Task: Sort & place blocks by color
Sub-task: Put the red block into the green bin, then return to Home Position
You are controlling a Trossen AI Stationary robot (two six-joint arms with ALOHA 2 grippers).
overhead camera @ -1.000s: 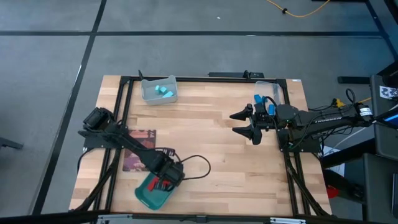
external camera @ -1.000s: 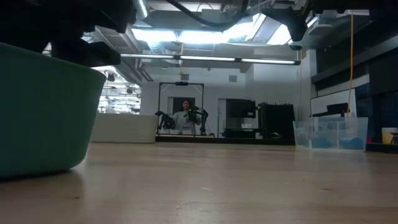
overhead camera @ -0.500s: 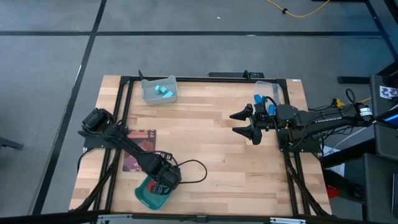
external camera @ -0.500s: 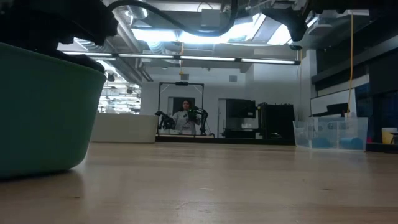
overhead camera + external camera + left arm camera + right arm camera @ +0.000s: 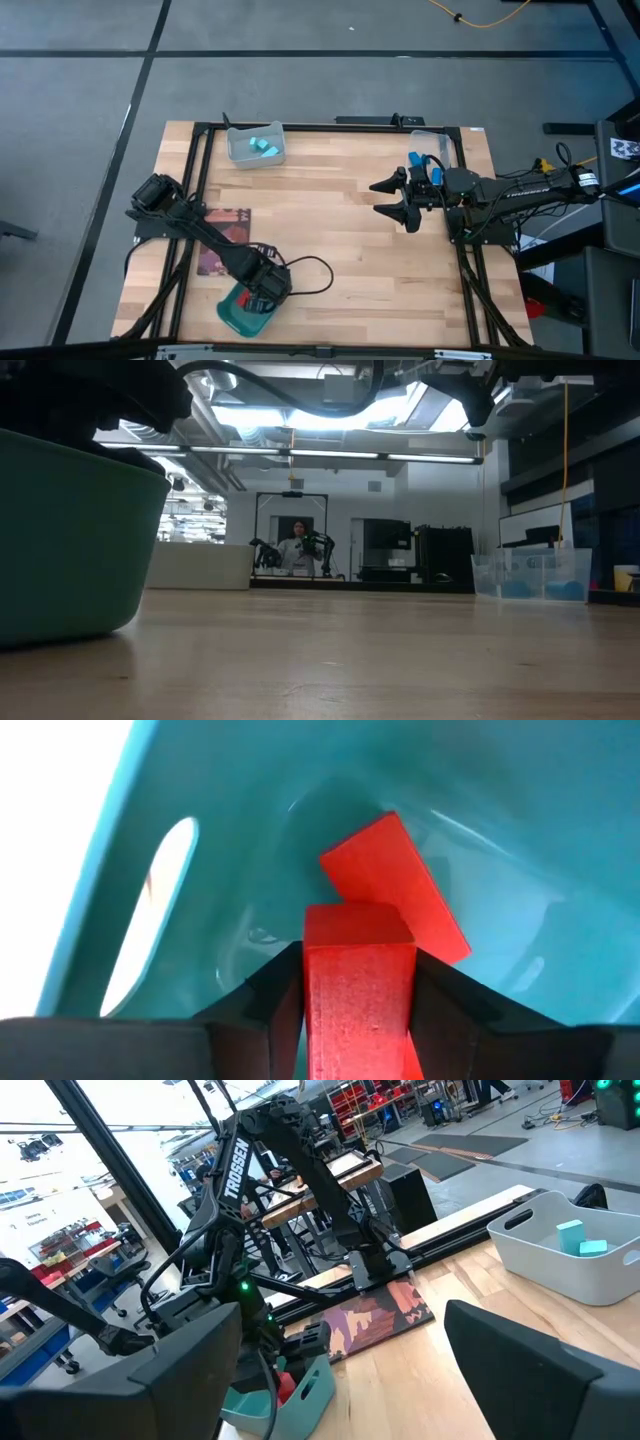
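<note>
Nothing has shifted since half a second ago: the left gripper (image 5: 358, 1010) hangs inside the teal tray (image 5: 232, 315), fingers pinching a red block (image 5: 358, 985) just above another red block (image 5: 395, 885) lying slantwise. Spread wide, the right gripper (image 5: 392, 200) waits far across the bench (image 5: 340, 210).

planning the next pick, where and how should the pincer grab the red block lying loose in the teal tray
Grip the loose red block across its narrow width, on the two long side faces, coming down from above into the teal tray. It lies flat and slanted on the tray floor, so turn the wrist to match. The left pincer is already shut on another red block right beside it. The right pincer waits open over the table.
</note>
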